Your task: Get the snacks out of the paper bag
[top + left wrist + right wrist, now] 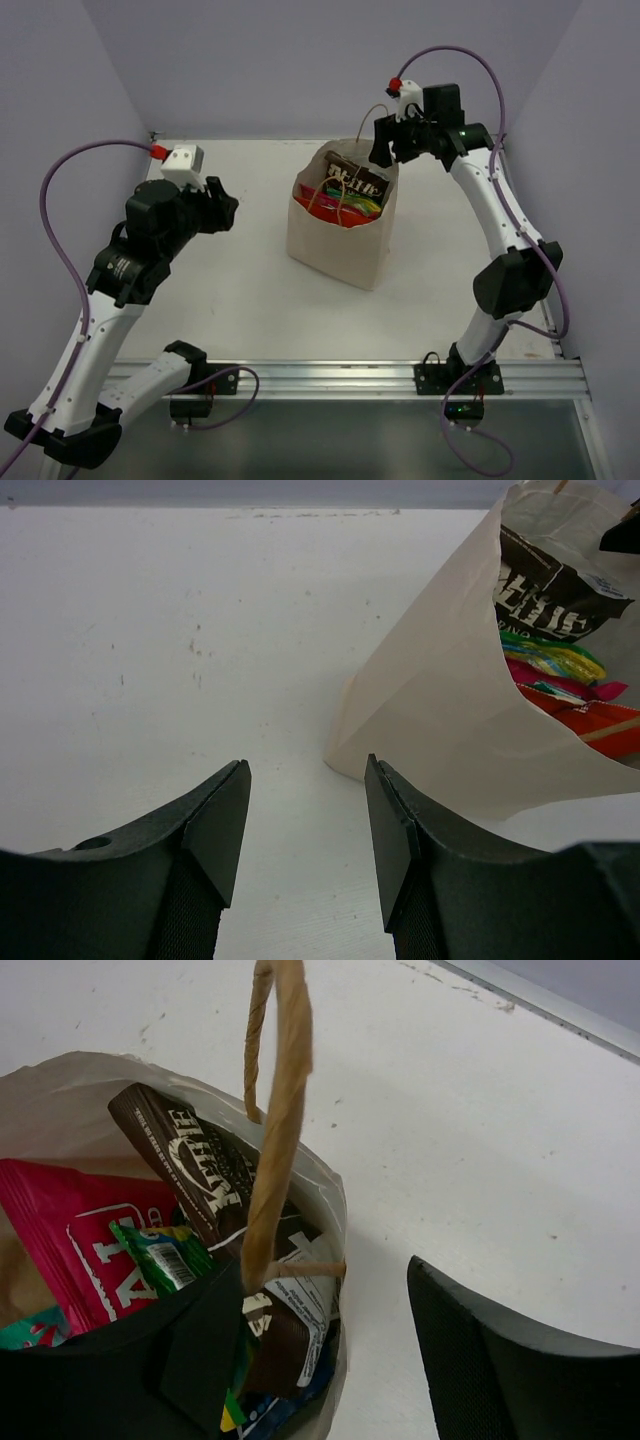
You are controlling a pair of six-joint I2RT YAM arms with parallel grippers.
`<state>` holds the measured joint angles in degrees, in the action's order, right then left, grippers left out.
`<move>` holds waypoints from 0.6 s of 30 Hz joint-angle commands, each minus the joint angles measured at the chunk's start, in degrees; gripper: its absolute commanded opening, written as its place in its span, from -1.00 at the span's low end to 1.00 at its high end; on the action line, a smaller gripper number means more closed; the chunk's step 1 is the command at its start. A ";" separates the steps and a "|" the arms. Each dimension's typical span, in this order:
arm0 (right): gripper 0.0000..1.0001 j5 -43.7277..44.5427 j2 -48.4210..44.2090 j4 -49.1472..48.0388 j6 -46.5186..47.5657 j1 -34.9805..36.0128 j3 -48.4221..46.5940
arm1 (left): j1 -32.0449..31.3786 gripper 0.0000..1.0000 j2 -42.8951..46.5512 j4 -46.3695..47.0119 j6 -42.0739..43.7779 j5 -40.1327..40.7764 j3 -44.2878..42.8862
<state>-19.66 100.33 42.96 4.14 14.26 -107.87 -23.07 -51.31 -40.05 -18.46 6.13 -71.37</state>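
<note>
Snacks [215,1175], at least five, in one paper bag [335,250]; left gripper [305,780], right gripper [315,1295] both agape, empty.

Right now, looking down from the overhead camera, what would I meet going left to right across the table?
Left gripper, jaws apart → paper bag → right gripper, at the bag's far right rim.

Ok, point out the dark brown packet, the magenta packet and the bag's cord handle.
dark brown packet [200,1175], right wrist view, printed front
magenta packet [60,1220], right wrist view, upper face
cord handle [285,1110], right wrist view, middle of loop
</note>
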 commanded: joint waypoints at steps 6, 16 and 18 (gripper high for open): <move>-0.37 -3.01 5.48 -1.83 2.71 0.15 -5.15 | -0.31 0.11 0.86 -1.17 -0.09 -1.38 -0.87; -1.00 10.76 -7.94 -9.27 3.24 1.64 0.73 | -0.31 0.09 -3.69 -1.26 -2.28 -9.71 -5.43; -1.00 16.37 -13.66 -11.66 3.50 2.43 3.27 | -0.31 0.09 -5.37 -1.34 -2.46 -10.96 -7.98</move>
<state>-13.50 98.72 41.04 6.48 15.97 -105.23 -23.07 -54.72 -42.06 -19.84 0.14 -75.24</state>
